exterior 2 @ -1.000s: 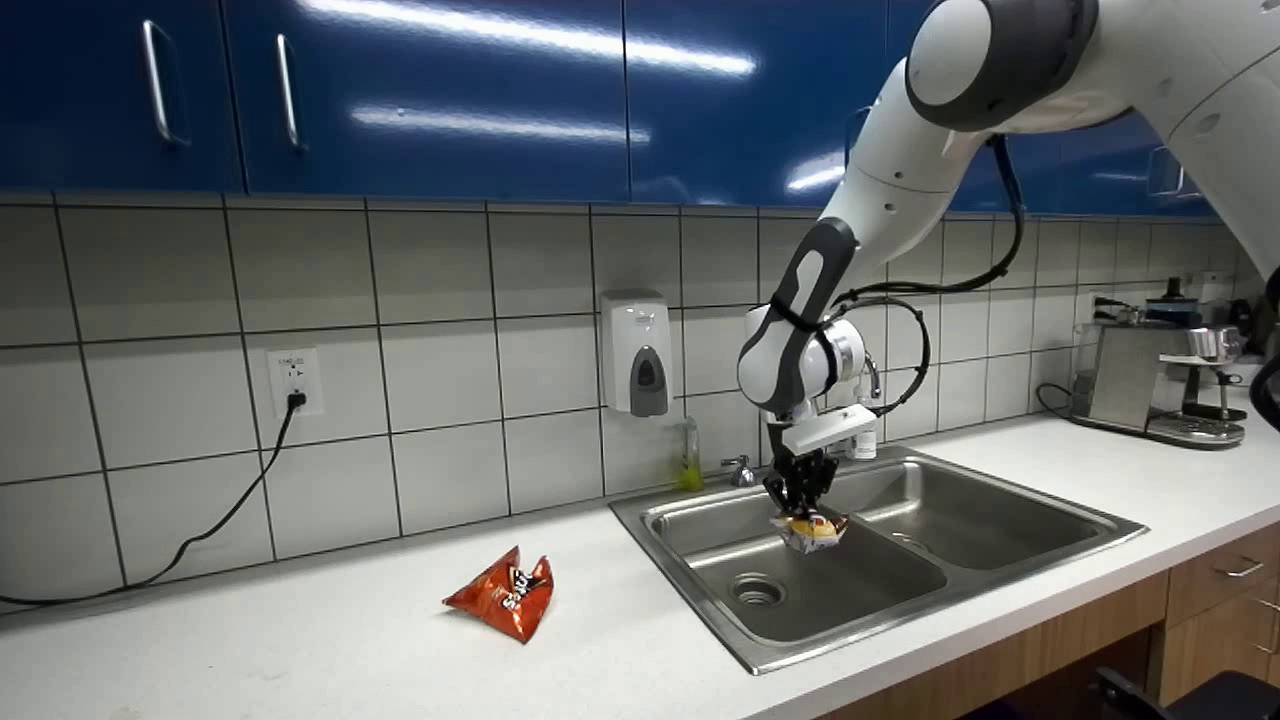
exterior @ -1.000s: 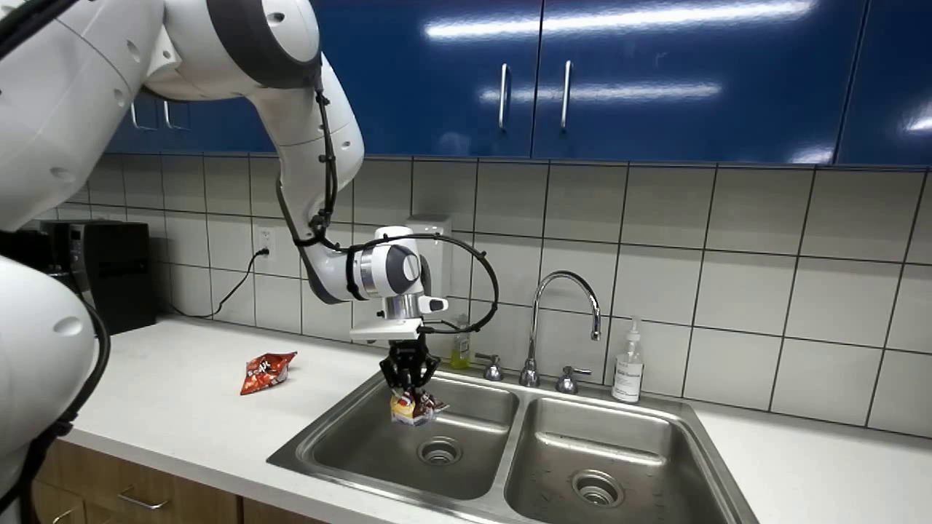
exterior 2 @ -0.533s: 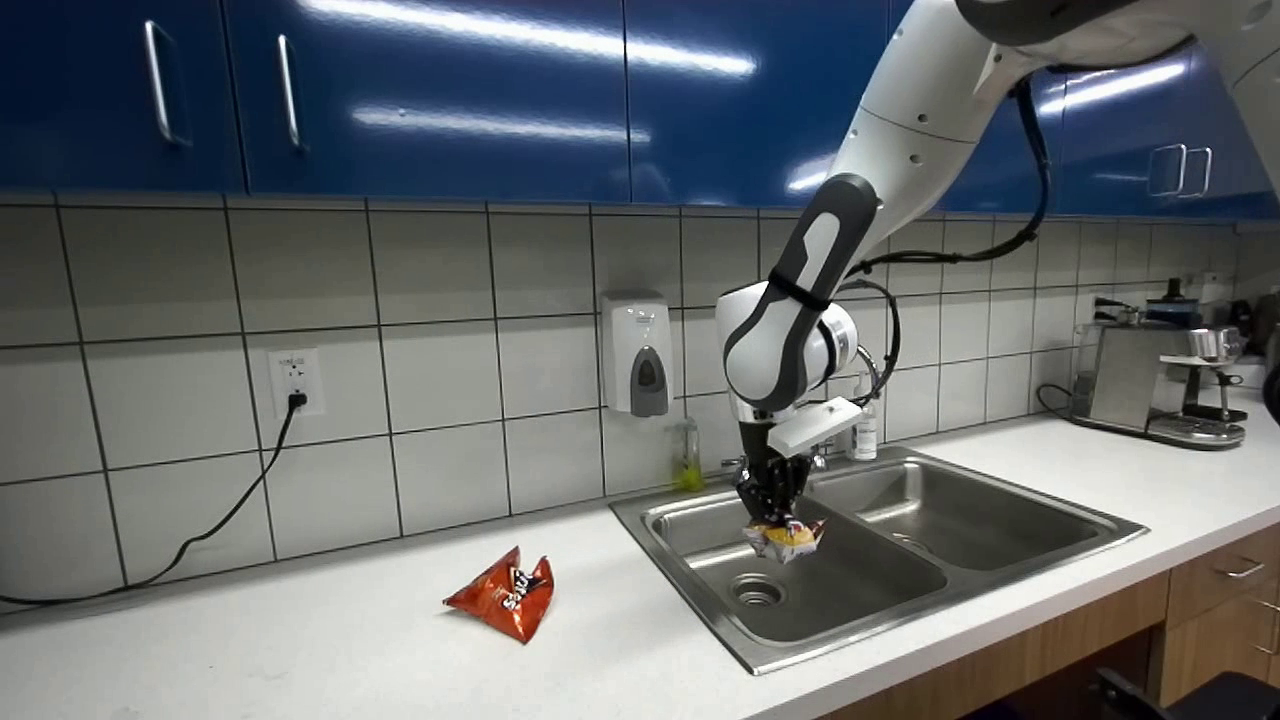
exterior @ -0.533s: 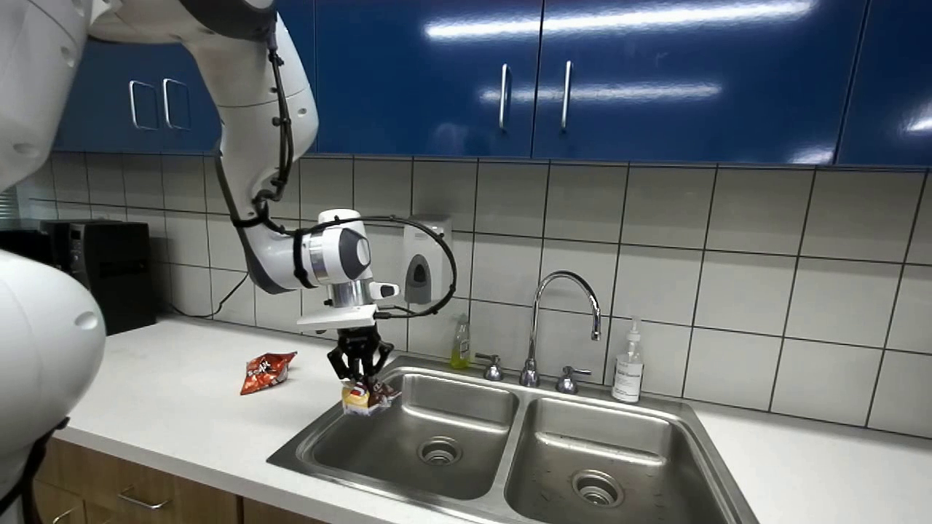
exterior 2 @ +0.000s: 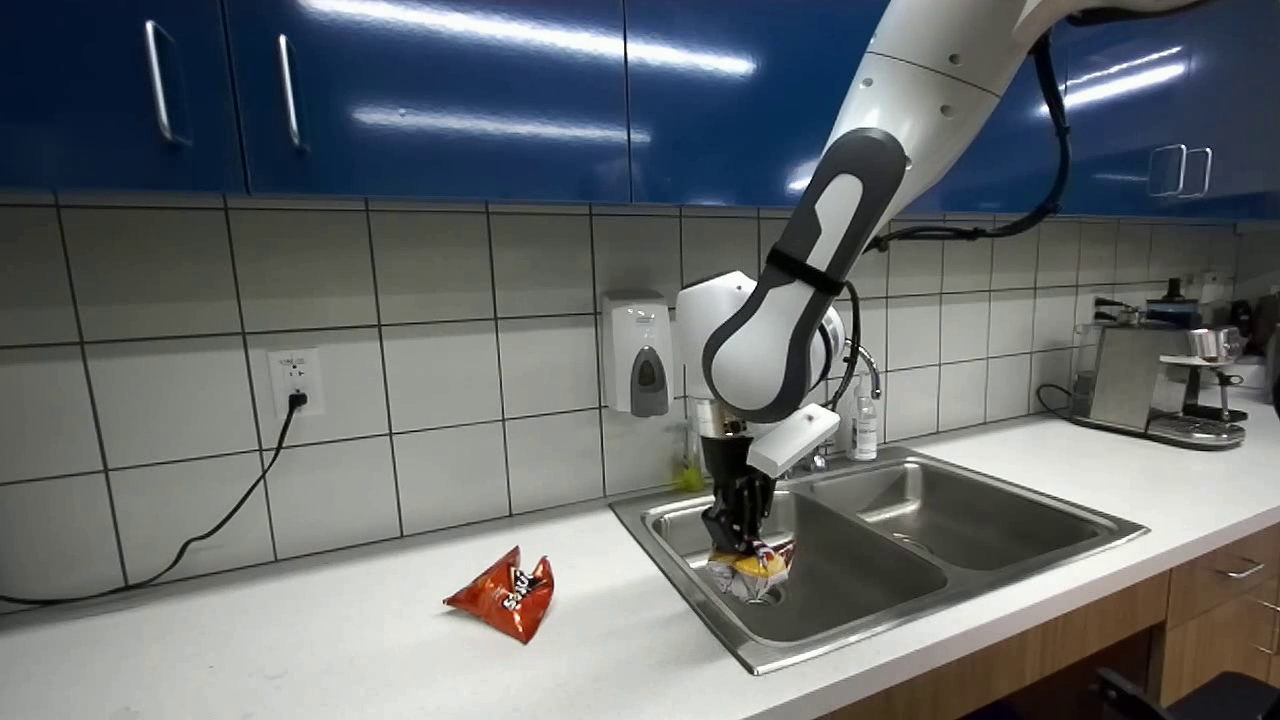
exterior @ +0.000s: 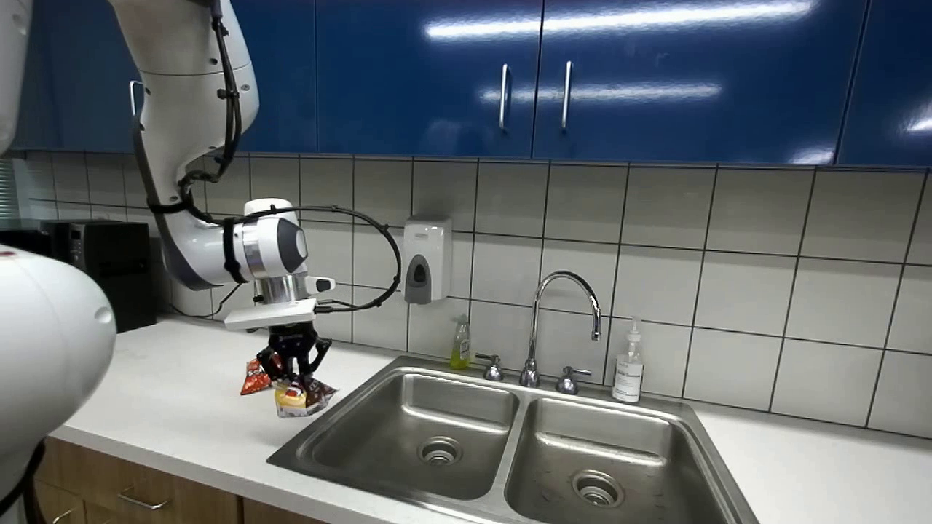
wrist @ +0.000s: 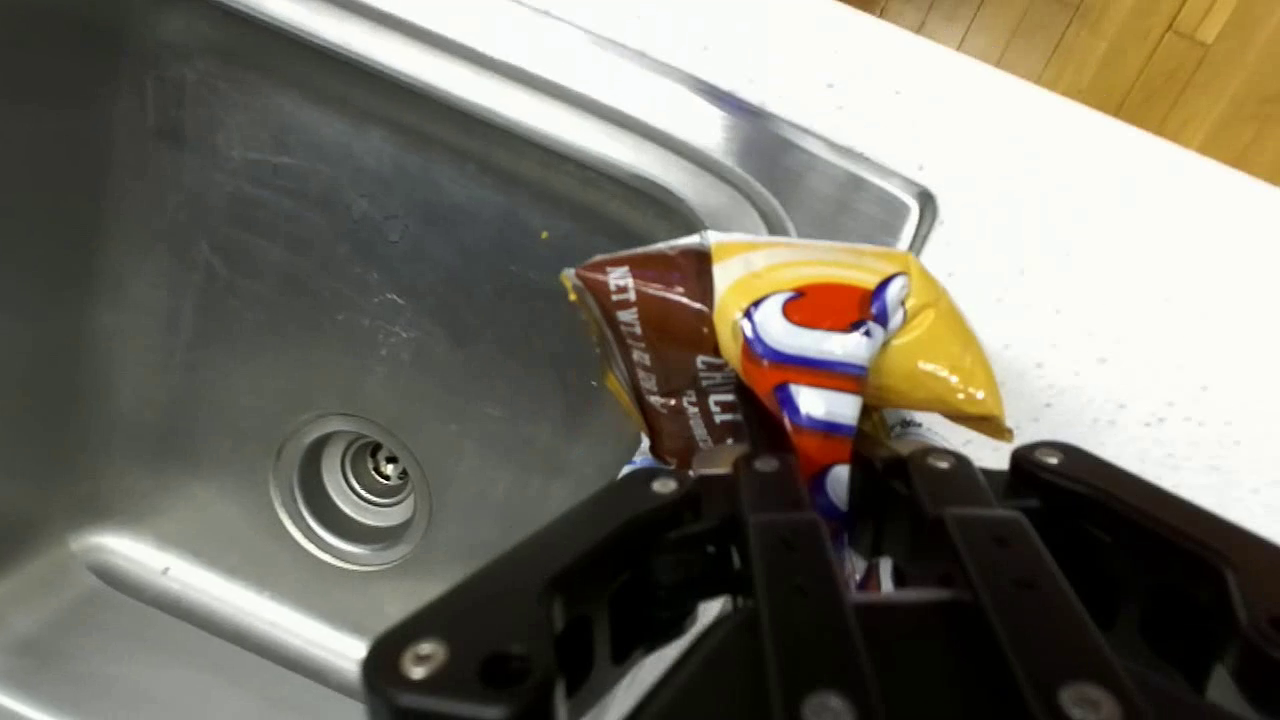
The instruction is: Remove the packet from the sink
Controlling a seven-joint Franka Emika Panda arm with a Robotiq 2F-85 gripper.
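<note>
Robotiq gripper (wrist: 818, 458) clamped narrow on the chili-flavored snack packet (wrist: 795, 335). Packet hangs in the air near the edge of the double-basin stainless steel sink (exterior: 513, 440); in the wrist view it cuts across the sink's corner, basin (wrist: 200, 250) on one side, white countertop (exterior 2: 300, 640) on the other. Over which one exactly: can't tell. Long axis of what shows: crosswise in the wrist view, sloping a bit down to the right. Brown end points left, basin side; yellow end tapers to a corner pointing right, counter side. Logo band runs from the middle down into the grip, rest hidden there. In an exterior view the yellow part sits left, brown corner (exterior: 319, 393) pokes right. Crinkled red snack packet (exterior: 255, 380) lies on the countertop, apart from the sink; in an exterior view the gripper partly covers it.
</note>
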